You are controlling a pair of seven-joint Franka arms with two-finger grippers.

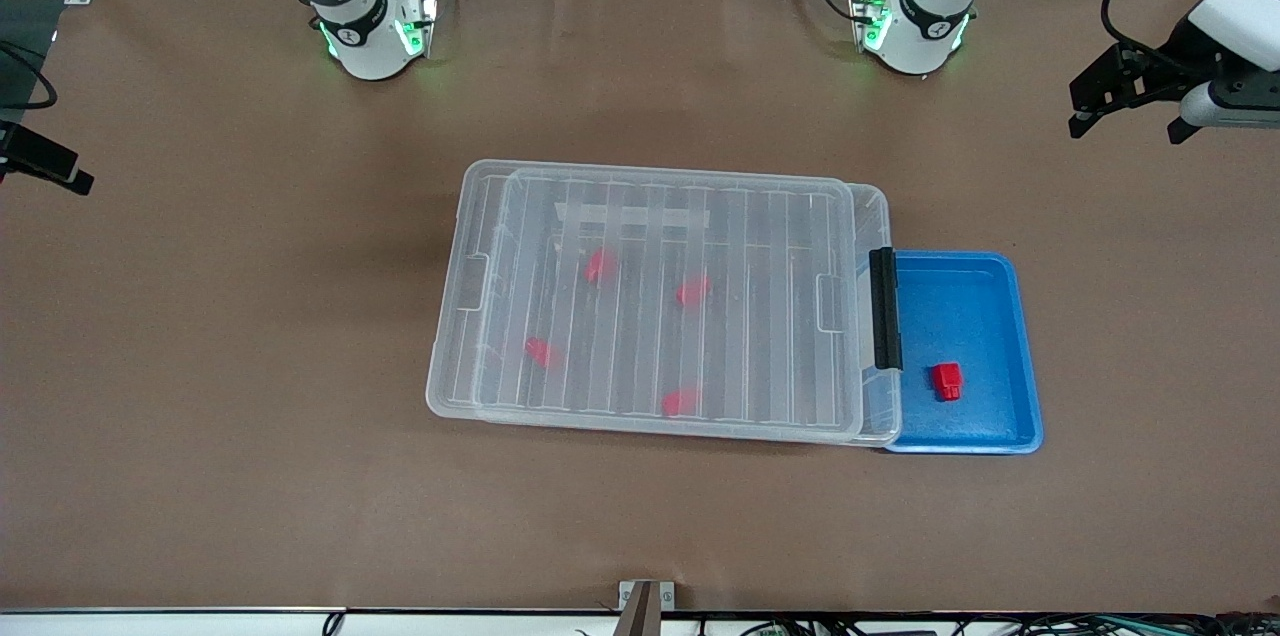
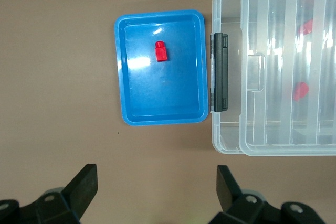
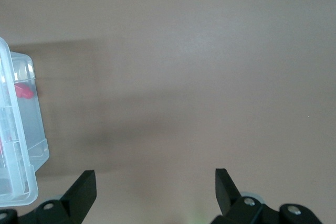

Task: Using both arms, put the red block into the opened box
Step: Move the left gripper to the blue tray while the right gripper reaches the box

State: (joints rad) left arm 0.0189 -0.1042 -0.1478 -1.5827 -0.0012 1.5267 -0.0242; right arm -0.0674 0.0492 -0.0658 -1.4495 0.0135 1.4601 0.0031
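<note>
The red block (image 1: pixel 946 381) (image 2: pixel 160 51) lies in a blue tray (image 1: pixel 1005 421) (image 2: pixel 126 103) beside the box's clip end. The box (image 1: pixel 878 216) (image 2: pixel 223 135) is clear, with a ribbed lid (image 1: pixel 660 306) lying on it, shifted slightly toward the right arm's end. Several more red blocks (image 1: pixel 600 265) show through the lid. My left gripper (image 1: pixel 1128 128) (image 2: pixel 157 182) hangs open and empty over bare table at the left arm's end. My right gripper (image 3: pixel 155 182) is open and empty over bare table at the right arm's end, with the box's corner (image 3: pixel 21 145) in its view.
A black clip handle (image 1: pixel 885 308) (image 2: pixel 220 72) runs along the box's short side next to the blue tray. Brown table (image 1: pixel 250 366) spreads wide on all sides of the box. The arm bases (image 1: pixel 370 31) (image 1: pixel 915 21) stand along the table's back edge.
</note>
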